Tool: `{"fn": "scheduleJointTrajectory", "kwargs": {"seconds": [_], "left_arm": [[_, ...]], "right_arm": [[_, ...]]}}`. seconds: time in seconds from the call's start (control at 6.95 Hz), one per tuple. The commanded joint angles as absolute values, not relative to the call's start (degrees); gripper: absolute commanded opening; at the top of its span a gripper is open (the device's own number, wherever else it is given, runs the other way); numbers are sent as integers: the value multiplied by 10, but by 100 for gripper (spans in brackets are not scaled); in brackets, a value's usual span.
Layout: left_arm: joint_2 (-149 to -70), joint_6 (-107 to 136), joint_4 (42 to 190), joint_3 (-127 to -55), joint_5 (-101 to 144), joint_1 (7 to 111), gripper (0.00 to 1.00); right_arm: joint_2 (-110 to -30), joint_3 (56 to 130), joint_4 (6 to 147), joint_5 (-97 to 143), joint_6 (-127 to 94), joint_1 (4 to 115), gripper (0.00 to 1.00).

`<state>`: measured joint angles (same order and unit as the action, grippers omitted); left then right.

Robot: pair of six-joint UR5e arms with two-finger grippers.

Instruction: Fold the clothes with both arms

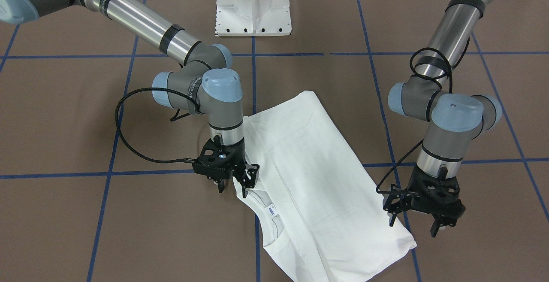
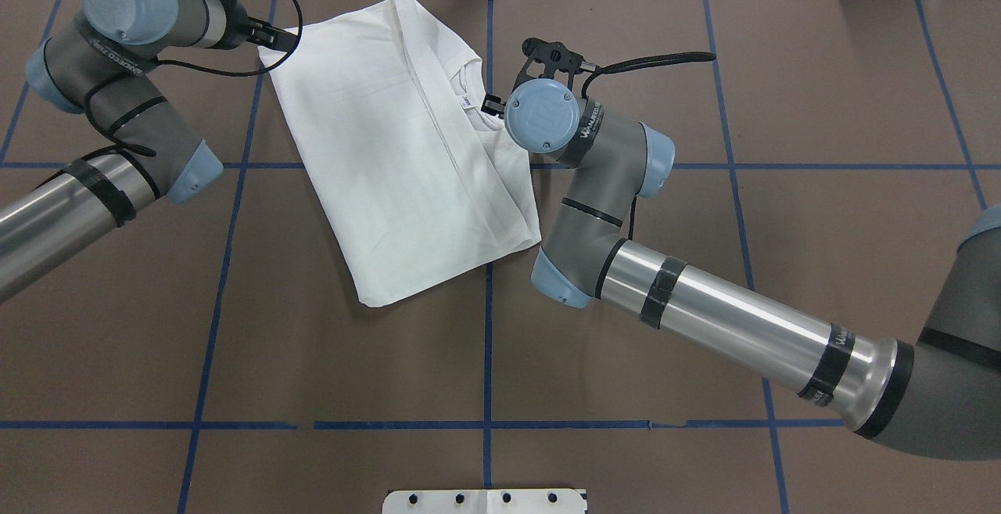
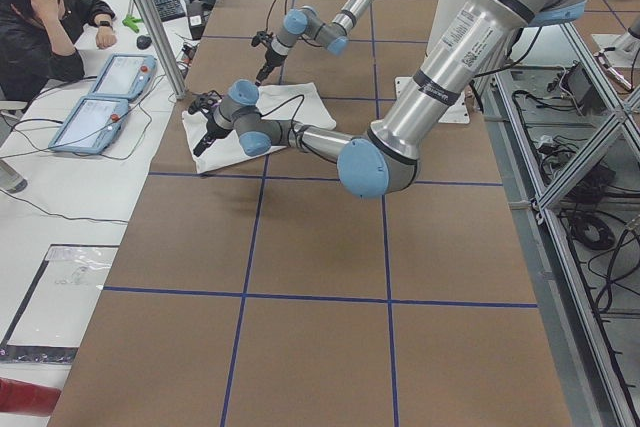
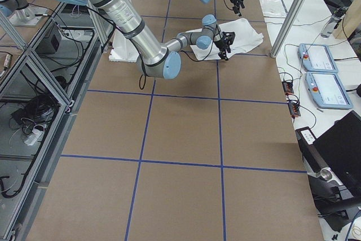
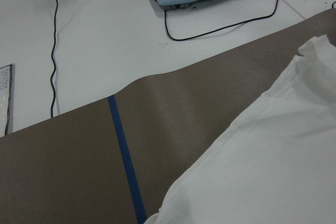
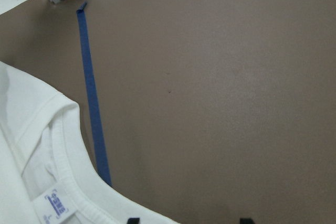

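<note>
- Nearest: ribbed collar [image 6: 73, 179] end of soft white T-shirt [image 1: 309, 166], folded to a long panel, askew on matte brown counter [image 1: 85, 230].
- Left pincer [image 1: 412, 227] spread, empty, at near corner; right pincer [image 1: 233, 191] likewise, beside collar.
- Pinch all layers; lift level, keep taut.
- Farthest: hard white pedestal base [image 1: 253, 11].

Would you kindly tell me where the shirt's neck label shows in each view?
Front-facing: label low centre.
Overhead: label upper centre, just left of the blue tape line.
Exterior left: too small to tell.
Exterior right: too small to tell.
Left wrist: not in it.
Right wrist: label in the bottom left corner.
Shared landmark: the blue tape line passing the collar.
</note>
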<state>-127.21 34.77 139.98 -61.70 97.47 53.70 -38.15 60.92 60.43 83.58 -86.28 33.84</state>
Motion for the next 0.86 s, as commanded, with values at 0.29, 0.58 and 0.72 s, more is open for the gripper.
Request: {"fn": "scheduleJointTrajectory", "kwargs": {"seconds": [0.29,0.58,0.72], "left_arm": [[-1269,348,1400,-617,975,537,100],[-1269,348,1400,-616,975,538,100],[-1269,348,1400,-616,975,538,100]], "right_arm": [[-381,605,602,825,-864,323,62],[-380,605,602,823,-864,318,56],[-380,606,603,823,-864,316,55]]}}
